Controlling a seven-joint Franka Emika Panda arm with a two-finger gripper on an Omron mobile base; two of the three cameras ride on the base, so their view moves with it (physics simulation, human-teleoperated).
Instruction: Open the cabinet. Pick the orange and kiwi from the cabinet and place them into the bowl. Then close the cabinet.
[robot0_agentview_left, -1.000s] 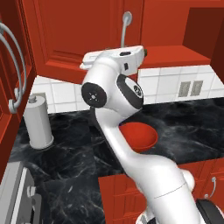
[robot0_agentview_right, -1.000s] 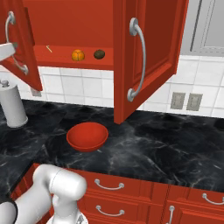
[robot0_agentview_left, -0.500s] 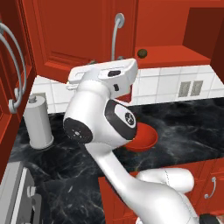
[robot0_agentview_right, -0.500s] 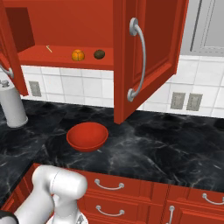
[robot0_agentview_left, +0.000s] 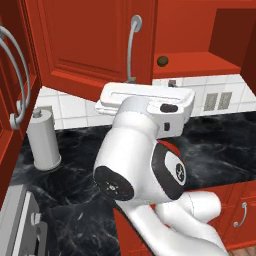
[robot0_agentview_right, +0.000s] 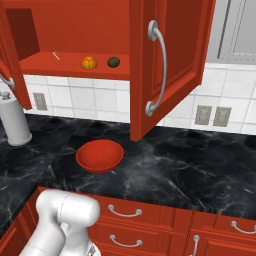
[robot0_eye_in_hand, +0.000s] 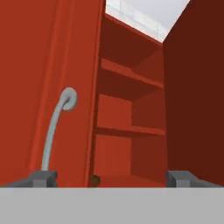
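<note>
1. The cabinet (robot0_agentview_right: 95, 35) stands open, both red doors swung outward; the right door (robot0_agentview_right: 165, 65) juts over the worktop (robot0_agentview_right: 190, 165) with its curved silver handle (robot0_agentview_right: 157, 70) facing out.
2. The black marbled worktop carries the bowl and a grey cylindrical canister (robot0_agentview_right: 12, 122) at the left.
3. The bowl (robot0_agentview_right: 100, 156) is a glossy red dish resting on the worktop below the cabinet's shelf, with nothing in it.
4. The end effector (robot0_eye_in_hand: 111, 178) is released, its finger tips set wide apart, facing the cabinet interior just beside a door handle (robot0_eye_in_hand: 54, 131).
5. The orange (robot0_agentview_right: 89, 63) sits on the lowest shelf.
6. The kiwi (robot0_agentview_right: 113, 62) lies just beside it, to its right.
</note>
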